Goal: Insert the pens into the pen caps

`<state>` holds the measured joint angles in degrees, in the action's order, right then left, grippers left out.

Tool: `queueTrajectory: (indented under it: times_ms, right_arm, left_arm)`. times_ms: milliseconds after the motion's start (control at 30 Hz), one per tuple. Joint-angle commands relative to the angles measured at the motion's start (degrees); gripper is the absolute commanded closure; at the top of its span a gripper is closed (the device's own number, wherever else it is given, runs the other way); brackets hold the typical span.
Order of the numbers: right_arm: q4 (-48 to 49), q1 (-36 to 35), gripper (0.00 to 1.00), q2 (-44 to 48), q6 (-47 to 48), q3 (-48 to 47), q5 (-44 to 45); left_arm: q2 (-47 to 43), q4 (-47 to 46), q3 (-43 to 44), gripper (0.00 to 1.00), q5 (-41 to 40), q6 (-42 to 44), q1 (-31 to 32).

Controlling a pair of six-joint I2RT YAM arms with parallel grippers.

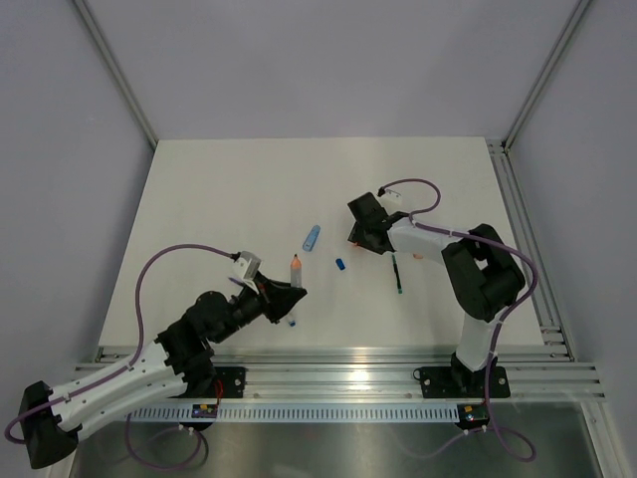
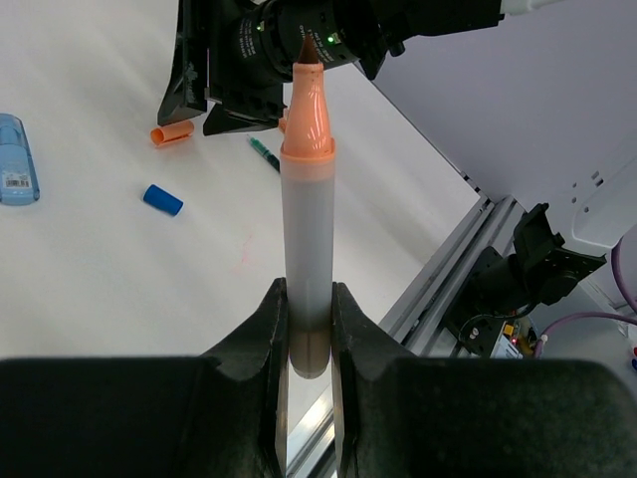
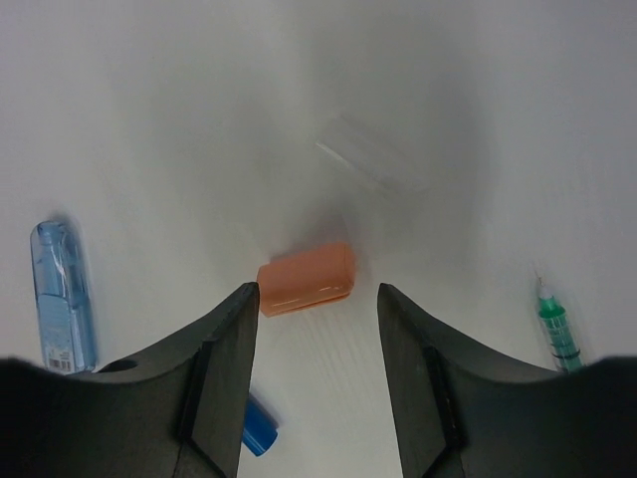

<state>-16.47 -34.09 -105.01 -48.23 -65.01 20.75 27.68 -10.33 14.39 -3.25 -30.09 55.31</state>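
Left fingers [image 2: 271, 329]: I clamp narrow on rear end of orange pen [image 2: 307, 229], tip pointing forward, pen raised off desk [image 1: 229, 189], well apart from orange cap [image 3: 306, 279]. Right fingers [image 3: 224, 368]: I hold wide, above orange cap, cap showing between them, untouched, lying flat. Blue cap [image 3: 257, 430] near orange cap, clear cap [image 3: 373, 164] beyond it.

Risks:
- off-centre closing may roll or flick orange cap away
- rear-end grip may let pen pivot, so tip misses cap mouth

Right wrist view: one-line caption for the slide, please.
Open right tool lined up over the orange cap, green-tipped pen off to one side.
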Motion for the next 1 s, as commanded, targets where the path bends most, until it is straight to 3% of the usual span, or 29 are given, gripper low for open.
queueTrajectory:
  times_ms: [0,433,767,900,967]
  right_arm:
    - [-1.02,0.42,0.44,-2.47,0.5,-3.27,2.01]
    - [-2.43,0.51,0.56,-2.48,5.07,-1.7,-0.53]
    - [-4.18,-0.89,0.6,-0.02,16.57,0.94,-4.84]
    - [-6.55,-0.98,0.57,1.03,18.96,1.12,-5.55]
    - [-6.82,-0.98,0.49,1.56,18.87,1.47,-5.46]
  left_arm:
    - [0.53,-4.79,-0.68,1.0,0.96,-0.32,0.24]
    - [1.06,-5.32,-0.77,1.0,0.7,-0.5,0.24]
    - [3.34,-6.11,-0.59,1.0,0.44,-0.32,0.24]
    - [4.39,-6.46,-0.42,1.0,0.35,-0.24,0.24]
    - [4.66,-6.55,-0.33,1.0,0.35,-0.15,0.24]
